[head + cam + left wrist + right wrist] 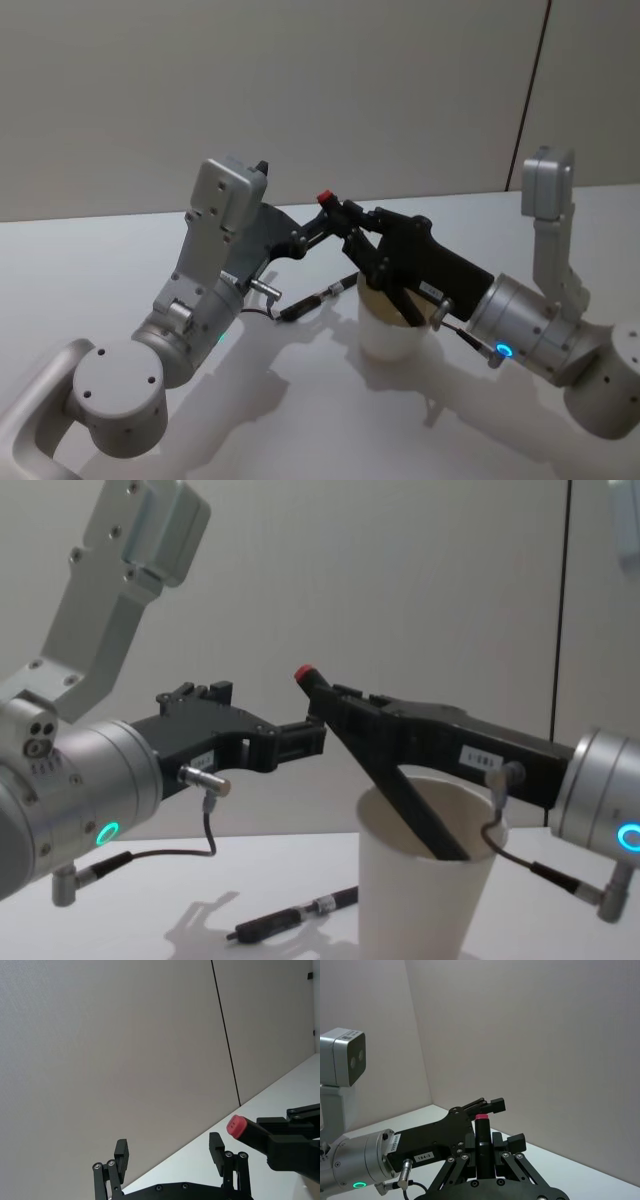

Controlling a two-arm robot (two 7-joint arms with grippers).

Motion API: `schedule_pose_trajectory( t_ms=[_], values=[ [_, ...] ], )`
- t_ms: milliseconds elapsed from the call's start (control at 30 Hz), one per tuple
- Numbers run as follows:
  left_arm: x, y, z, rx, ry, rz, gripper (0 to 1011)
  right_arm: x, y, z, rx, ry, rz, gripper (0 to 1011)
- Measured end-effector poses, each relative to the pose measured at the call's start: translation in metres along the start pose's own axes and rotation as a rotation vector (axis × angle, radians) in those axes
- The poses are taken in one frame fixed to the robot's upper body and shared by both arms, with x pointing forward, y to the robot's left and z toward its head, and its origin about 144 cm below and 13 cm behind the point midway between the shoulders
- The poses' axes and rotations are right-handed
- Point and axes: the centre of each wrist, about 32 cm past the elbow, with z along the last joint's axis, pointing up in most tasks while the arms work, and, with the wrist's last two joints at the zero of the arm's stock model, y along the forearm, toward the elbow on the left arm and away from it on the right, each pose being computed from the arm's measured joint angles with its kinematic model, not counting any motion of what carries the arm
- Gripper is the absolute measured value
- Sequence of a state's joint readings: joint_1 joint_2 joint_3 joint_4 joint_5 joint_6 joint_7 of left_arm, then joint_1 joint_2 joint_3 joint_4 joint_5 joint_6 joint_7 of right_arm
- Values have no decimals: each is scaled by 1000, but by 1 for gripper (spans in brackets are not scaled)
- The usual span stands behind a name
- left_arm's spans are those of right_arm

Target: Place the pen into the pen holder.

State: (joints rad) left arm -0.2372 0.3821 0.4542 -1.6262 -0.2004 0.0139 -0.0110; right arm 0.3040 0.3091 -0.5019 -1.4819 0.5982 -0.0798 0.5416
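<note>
My right gripper [347, 222] is shut on the pen [372, 750], a black pen with a red cap [325, 198]. The pen is tilted, red end up, and its lower end reaches down into the mouth of the pen holder [392, 338], a white paper cup standing upright on the table. In the right wrist view the pen [481, 1127] stands between the shut fingers of the right gripper [485, 1138]. My left gripper [316, 230] hovers just left of the red cap, open and holding nothing. The left wrist view shows the left gripper [168, 1149] wide open, with the red cap [236, 1126] off to one side.
A second dark pen [318, 297] lies flat on the white table [300, 400], just left of the cup; in the chest view this pen [295, 912] lies near the cup's base. A plain wall stands behind. Both arms crowd the space above the cup.
</note>
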Motion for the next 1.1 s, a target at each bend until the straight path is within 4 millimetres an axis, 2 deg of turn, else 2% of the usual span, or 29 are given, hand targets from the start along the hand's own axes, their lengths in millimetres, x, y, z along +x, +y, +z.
schedule_pose_trajectory(
  t_ms=[300,633,833,933,1100],
  values=[
    [0,0,0,0,0,0,1001,-3,-3,-2,2,-9,1,187],
    [0,0,0,0,0,0,1001,-5,-5,-4,3,-14,2,457],
    [0,0,0,0,0,0,1001,-5,-6,-4,3,-16,2,689],
    [0,0,0,0,0,0,1001,-6,-6,-4,4,-16,3,746],
    [0,0,0,0,0,0,1001,-6,-6,-4,4,-17,3,898]
  ],
)
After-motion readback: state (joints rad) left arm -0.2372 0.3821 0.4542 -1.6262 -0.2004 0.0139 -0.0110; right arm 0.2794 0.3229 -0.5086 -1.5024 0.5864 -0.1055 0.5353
